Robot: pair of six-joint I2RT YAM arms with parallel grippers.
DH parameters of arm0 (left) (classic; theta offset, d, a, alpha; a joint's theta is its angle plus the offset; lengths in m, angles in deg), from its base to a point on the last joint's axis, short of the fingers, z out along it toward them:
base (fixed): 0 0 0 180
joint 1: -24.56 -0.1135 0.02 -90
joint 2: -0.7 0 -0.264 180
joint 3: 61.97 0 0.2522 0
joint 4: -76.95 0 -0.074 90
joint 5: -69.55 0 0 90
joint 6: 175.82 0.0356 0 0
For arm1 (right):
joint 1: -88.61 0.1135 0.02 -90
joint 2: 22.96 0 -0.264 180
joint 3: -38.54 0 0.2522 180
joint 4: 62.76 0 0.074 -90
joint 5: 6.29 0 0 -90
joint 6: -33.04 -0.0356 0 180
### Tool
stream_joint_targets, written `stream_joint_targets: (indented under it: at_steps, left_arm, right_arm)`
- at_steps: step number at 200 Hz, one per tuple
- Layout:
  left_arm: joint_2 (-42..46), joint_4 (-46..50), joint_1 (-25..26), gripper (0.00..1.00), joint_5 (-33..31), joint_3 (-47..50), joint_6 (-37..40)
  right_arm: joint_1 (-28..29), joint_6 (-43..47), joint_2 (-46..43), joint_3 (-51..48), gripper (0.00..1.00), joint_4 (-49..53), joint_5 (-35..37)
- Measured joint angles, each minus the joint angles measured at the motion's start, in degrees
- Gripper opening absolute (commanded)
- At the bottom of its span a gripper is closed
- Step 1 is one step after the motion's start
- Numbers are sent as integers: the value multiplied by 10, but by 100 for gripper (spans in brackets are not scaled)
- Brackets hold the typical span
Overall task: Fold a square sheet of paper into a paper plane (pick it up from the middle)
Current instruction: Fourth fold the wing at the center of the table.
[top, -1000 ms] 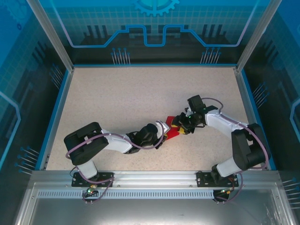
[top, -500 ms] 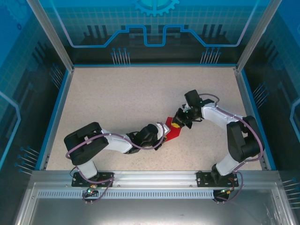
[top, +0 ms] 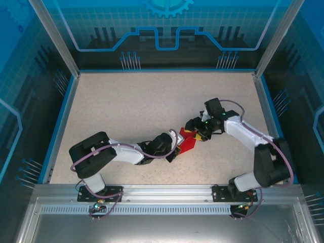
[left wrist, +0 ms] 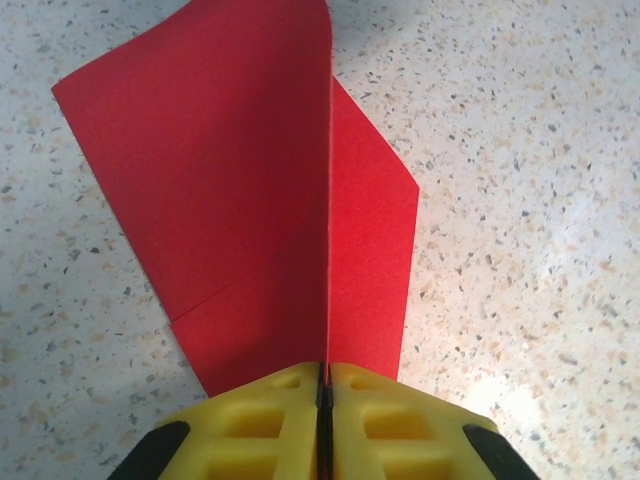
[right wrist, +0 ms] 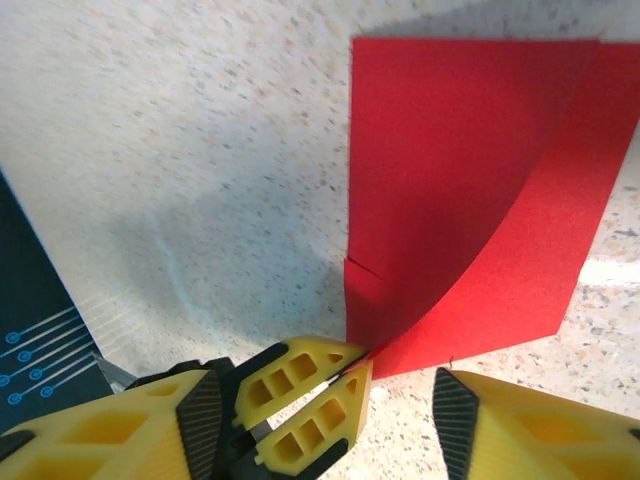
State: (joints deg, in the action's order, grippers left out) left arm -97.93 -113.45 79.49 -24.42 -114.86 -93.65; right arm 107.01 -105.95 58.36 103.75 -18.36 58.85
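Note:
The square sheet of paper [left wrist: 250, 180] is bright red and folded, with a sharp centre crease standing up off the table and its flaps spread to either side. My left gripper [left wrist: 325, 372] is shut on the near end of that crease. In the top view the paper [top: 189, 145] lies at mid table between both grippers. In the right wrist view my right gripper [right wrist: 330, 410] is open. Its pads stand on either side of the left gripper's fingertips [right wrist: 330, 365], at the paper's [right wrist: 450, 180] lower corner, and hold nothing.
The speckled beige table [top: 131, 106] spreads wide to the left and back of the arms. Blue-edged walls [top: 65, 109] fence it at the sides and rear. The two arms nearly meet at mid table, slightly right of centre.
My right gripper shut at the paper's end and has opened again, its arm swinging slightly back to the right. My left gripper has kept its pinch on the crease.

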Motion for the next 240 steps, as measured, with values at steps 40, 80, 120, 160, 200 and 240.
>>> stream_joint_targets:
  at_steps: [40, 80, 120, 160, 200, 240]
  left_arm:
    - [0, 12, 0, 10, 14, -5, -85]
    - [9, 10, -1, 10, 33, -5, -163]
    - [14, -12, -7, 9, 39, 4, -230]
    - [14, -30, -9, 9, 41, 21, -277]
    - [14, -51, -9, 10, 43, 28, -310]
    - [10, -57, -9, 10, 45, 28, -328]
  right_arm:
    - [-1, 20, -89, -83, 63, -56, 8]
    - [5, 39, -86, -125, 58, -90, 8]
    - [26, 52, -51, -130, 44, -128, 8]
    - [31, 56, -12, -132, 38, -155, 8]
    - [35, 58, 25, -132, 37, -176, 8]
    - [41, 58, 49, -132, 39, -193, 8]
